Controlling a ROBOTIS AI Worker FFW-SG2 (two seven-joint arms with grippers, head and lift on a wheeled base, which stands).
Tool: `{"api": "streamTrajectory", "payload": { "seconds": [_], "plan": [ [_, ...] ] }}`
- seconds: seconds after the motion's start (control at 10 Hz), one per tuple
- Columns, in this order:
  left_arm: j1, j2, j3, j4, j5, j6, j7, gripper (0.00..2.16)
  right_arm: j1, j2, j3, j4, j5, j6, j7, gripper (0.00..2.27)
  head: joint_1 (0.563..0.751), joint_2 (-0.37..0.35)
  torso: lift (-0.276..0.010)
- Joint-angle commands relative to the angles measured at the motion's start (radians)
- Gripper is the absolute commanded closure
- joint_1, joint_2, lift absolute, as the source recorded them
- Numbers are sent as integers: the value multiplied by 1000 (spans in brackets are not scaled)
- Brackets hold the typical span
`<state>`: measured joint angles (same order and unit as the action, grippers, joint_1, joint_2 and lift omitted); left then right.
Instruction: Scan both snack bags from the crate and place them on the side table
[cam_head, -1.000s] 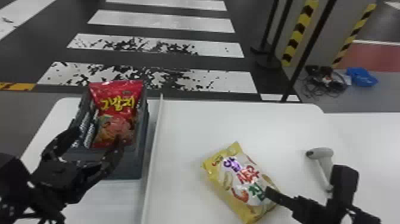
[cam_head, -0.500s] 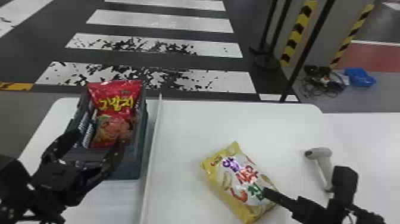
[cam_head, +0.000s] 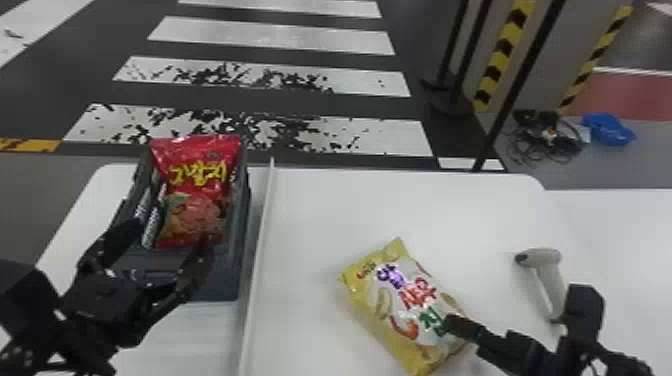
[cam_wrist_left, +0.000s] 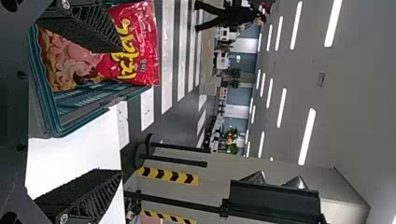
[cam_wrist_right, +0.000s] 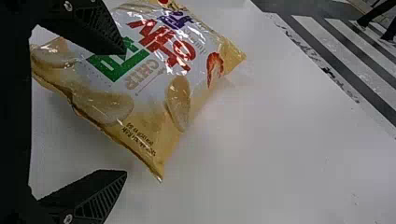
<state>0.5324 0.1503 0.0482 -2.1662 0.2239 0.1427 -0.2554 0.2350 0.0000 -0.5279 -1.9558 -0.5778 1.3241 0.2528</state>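
Note:
A red snack bag (cam_head: 197, 195) leans upright in the grey crate (cam_head: 243, 215). My left gripper (cam_head: 155, 240) stands open at the crate's near side, close to the bag's lower end. In the left wrist view the open left gripper (cam_wrist_left: 119, 109) has one finger over the red bag (cam_wrist_left: 135, 42) and the other beside the crate (cam_wrist_left: 51, 112). A yellow snack bag (cam_head: 400, 305) lies flat on the table. My right gripper (cam_head: 510, 305) is over its near right corner; in the right wrist view the right gripper (cam_wrist_right: 126, 112) is open, one finger above the yellow bag (cam_wrist_right: 154, 70).
A white handheld scanner (cam_head: 550, 275) lies on the table right of the yellow bag, just beyond the right gripper. A thin raised divider (cam_head: 258, 250) runs along the white table (cam_head: 310, 210) between crate and yellow bag. Black poles stand behind the table.
The head view has shifted very slightly. Both arms have moved slightly, the right gripper also turning; neither bag has visibly moved otherwise.

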Motion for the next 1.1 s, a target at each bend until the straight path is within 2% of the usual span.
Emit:
{"api": "streamTrajectory", "payload": {
  "seconds": [0.0, 0.3, 0.4, 0.5, 0.6, 0.7, 0.8, 1.0],
  "plan": [
    [0, -2, -1, 2, -1, 1, -1, 76, -25, 0, -18, 46, -22, 7, 19, 80, 695, -105, -95],
    [0, -2, 1, 3, -1, 1, -1, 76, -69, -6, -27, 123, -17, 13, 54, 107, 695, -95, -95],
    [0, -2, 1, 5, -1, 1, -1, 76, -85, -8, -30, 147, -5, 7, 76, 194, 695, -92, -95],
    [0, -2, 1, 6, -1, 1, 1, 76, -95, -17, -29, 166, 4, 1, 76, 414, 695, -91, -95],
    [0, -2, 1, 8, -1, 1, -1, 76, -101, -20, -26, 173, 21, -12, 79, 805, 695, -93, -95],
    [0, -2, 1, 9, -1, 1, -1, 76, -109, -20, -26, 173, 42, -15, 77, 1642, 695, -99, -95],
    [0, -2, 1, 13, -1, -2, -1, 76, -111, -25, -24, 173, 55, -15, 80, 2186, 695, -106, -95],
    [0, -2, 1, 14, 0, -2, 1, 76, -111, -26, -33, 172, 52, -42, 105, 2250, 695, -114, -95]
  ]
}}
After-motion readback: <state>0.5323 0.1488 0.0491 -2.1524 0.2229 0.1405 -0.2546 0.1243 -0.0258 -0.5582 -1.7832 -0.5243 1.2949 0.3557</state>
